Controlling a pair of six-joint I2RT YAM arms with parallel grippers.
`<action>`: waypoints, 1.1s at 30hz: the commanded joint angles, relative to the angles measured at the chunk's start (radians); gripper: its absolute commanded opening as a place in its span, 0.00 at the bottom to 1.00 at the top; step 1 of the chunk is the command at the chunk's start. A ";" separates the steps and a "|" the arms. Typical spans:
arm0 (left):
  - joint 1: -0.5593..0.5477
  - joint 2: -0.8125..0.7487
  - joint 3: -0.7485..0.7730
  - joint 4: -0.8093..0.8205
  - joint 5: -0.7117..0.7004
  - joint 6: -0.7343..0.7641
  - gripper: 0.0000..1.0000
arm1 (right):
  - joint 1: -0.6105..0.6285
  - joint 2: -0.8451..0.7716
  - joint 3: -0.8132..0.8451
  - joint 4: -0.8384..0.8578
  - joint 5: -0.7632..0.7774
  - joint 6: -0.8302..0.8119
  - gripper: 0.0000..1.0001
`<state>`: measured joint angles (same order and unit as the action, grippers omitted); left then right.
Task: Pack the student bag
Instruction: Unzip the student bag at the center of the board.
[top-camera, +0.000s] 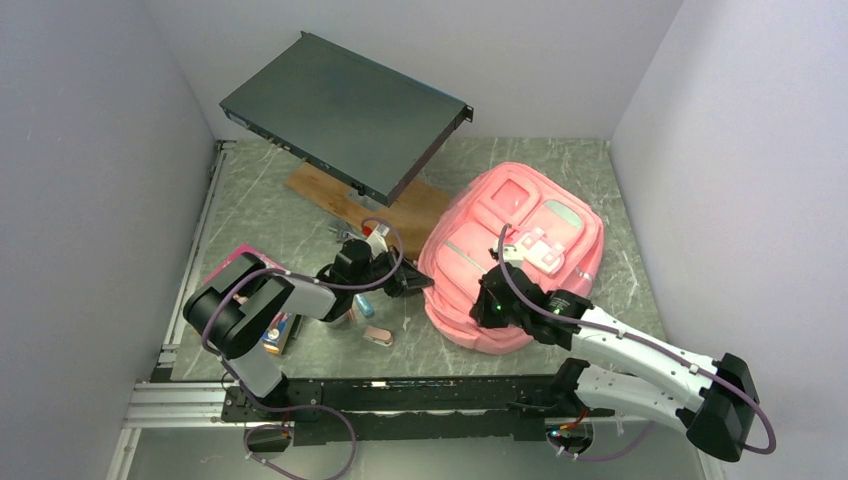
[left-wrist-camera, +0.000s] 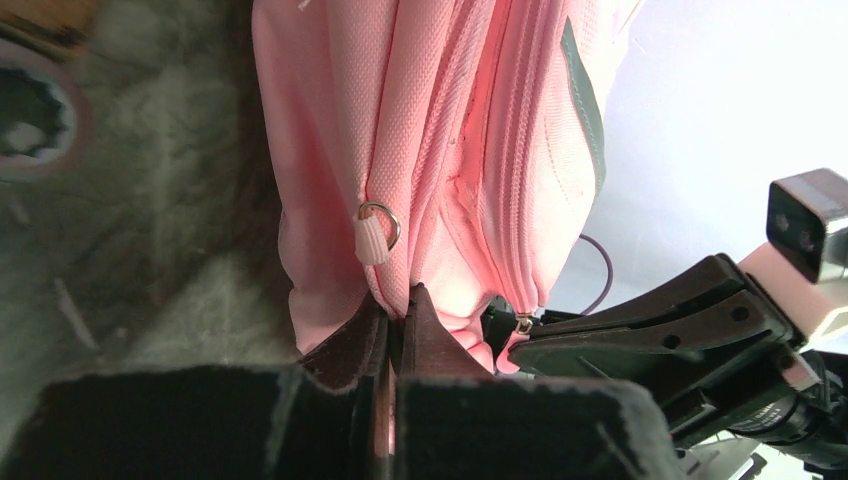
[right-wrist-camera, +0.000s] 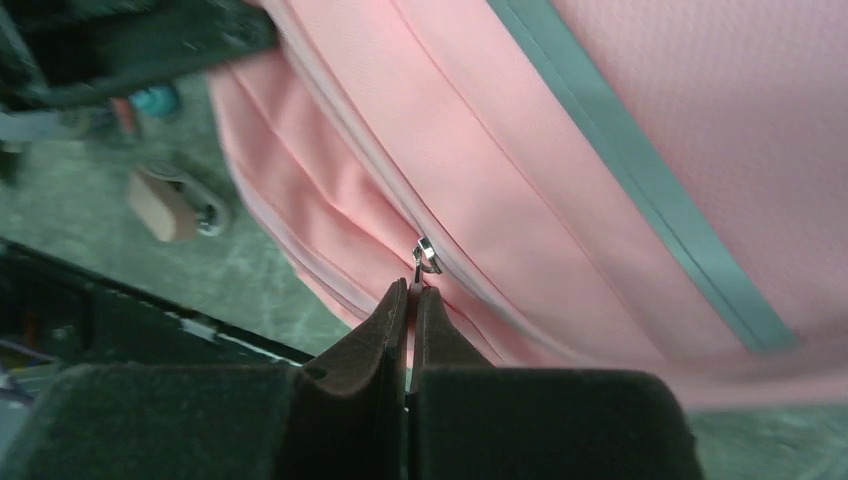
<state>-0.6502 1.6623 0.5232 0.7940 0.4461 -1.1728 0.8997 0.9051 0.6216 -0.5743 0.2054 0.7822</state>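
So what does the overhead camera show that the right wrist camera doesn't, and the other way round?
Only the overhead view shows the whole student bag, both arms from base to wrist, a dark flat box at the back and a wooden board partly hidden by it. Only the right wrist view shows the zip pull up close, pinched at the tips of the right gripper. Both show pink bag fabric, the stone-patterned table and a small tan item lying on it.
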 joint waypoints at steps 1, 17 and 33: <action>-0.078 0.014 0.003 0.228 -0.016 -0.048 0.00 | 0.018 0.018 0.022 0.321 -0.168 0.101 0.00; -0.175 0.064 -0.111 0.462 -0.103 -0.139 0.00 | -0.160 0.348 0.276 0.426 -0.090 0.383 0.00; -0.198 -0.106 -0.081 0.102 -0.141 0.038 0.00 | -0.420 0.516 0.360 0.551 -0.120 0.393 0.14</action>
<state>-0.8051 1.6688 0.4229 1.0233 0.2333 -1.2400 0.5762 1.4109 0.9188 -0.2550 -0.0345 1.1900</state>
